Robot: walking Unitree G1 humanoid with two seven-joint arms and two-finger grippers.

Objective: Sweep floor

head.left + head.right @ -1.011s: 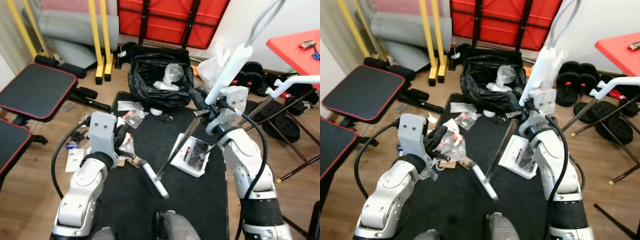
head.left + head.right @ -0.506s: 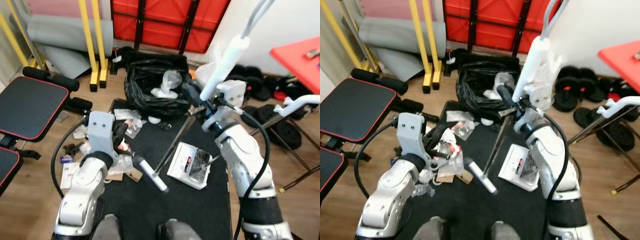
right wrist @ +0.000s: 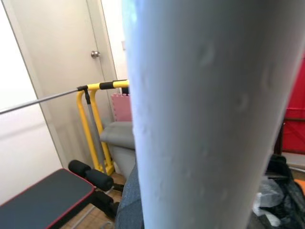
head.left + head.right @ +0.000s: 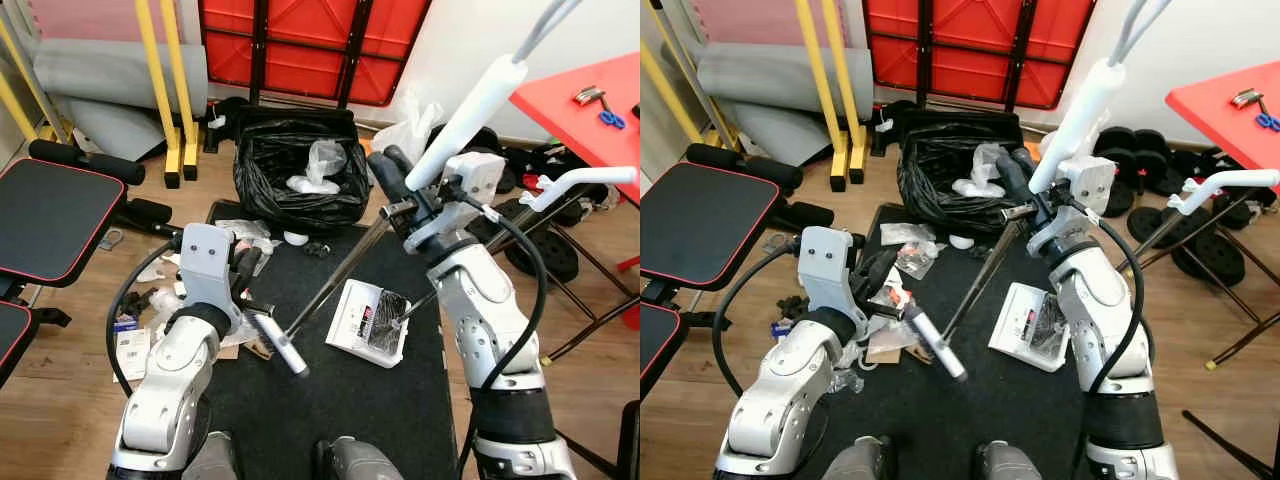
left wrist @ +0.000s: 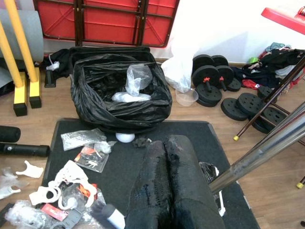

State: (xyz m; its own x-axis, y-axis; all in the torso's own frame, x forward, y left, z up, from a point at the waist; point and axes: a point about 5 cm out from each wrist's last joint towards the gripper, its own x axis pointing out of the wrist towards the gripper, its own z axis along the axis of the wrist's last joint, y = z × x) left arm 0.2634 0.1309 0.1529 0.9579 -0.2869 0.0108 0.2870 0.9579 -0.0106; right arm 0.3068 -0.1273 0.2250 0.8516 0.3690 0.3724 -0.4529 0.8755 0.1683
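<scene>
I hold one long broom with my right gripper. Its metal shaft (image 4: 335,275) slants across the black mat (image 4: 370,420), and its white head hangs low by my left arm. My left gripper (image 5: 167,145) is shut and empty, beside the shaft. The shaft (image 5: 267,148) runs off beside the black fingers. Higher up, my right gripper (image 4: 385,178) is shut on the pole below its thick white sleeve (image 4: 470,115). Wrappers and scraps (image 4: 245,235) lie at the mat's left edge. An open black rubbish bag (image 4: 300,175) stands behind them.
A flat white pan (image 4: 365,318) with dark debris lies on the mat. Weight bench (image 4: 50,215) to the left, yellow frame (image 4: 165,90) and red folded table (image 4: 310,45) at the back. Weight plates (image 4: 550,250), metal legs and a red table (image 4: 590,90) crowd the right.
The camera has shifted, so the bag and bench sit differently in the picture. The broom's white head has swung left, away from the white pan and toward the litter.
</scene>
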